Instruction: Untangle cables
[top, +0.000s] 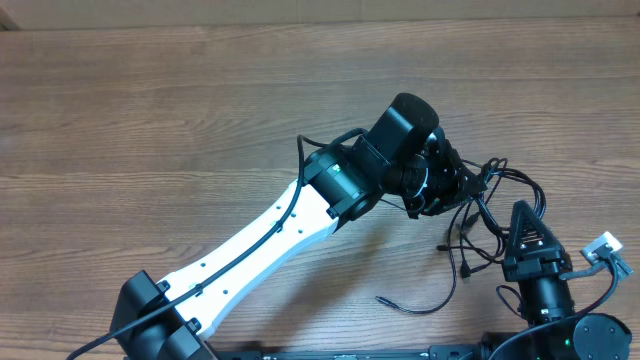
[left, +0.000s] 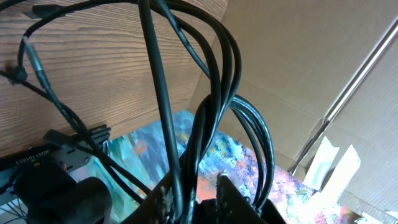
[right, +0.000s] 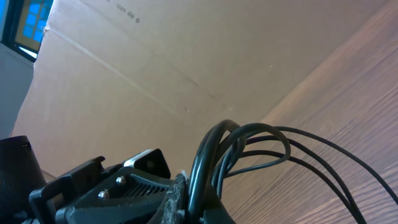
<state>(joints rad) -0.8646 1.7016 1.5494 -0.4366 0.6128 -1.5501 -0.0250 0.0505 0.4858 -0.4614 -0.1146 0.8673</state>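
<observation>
cables (left: 214, 81): right up against the left wrist lens. Several thin black strands arch from the lower centre of the frame up past the top edge. One straight strand runs from top centre down to the fingers (left: 229, 193).
left hand (left: 194, 190): jaws a narrow gap apart, strands packed in between. Can't tell whether they are pinched or just threaded through.
left hand, overhead: right of centre, rolled on its side against the tangle.
right hand (right: 189, 202): closed tight on a bunch of strands. They rise from the jaws, loop over and fan out to the right edge of the frame.
right hand, overhead: lower right, tip pointing up-frame into the tangle, near the left hand.
tangle location: overhead, right of centre, between the two hands, over the wooden table (top: 150, 100).
loose ends: short ends drop down-frame just left of the right hand. One longer tail curves along the table at bottom right of centre, plug tip (top: 380, 298) at its left end, apart from both hands.
left arm (top: 270, 230): white link, runs diagonally from lower left to centre.
background: cardboard (right: 155, 62) fills the upper left of the right wrist view.
</observation>
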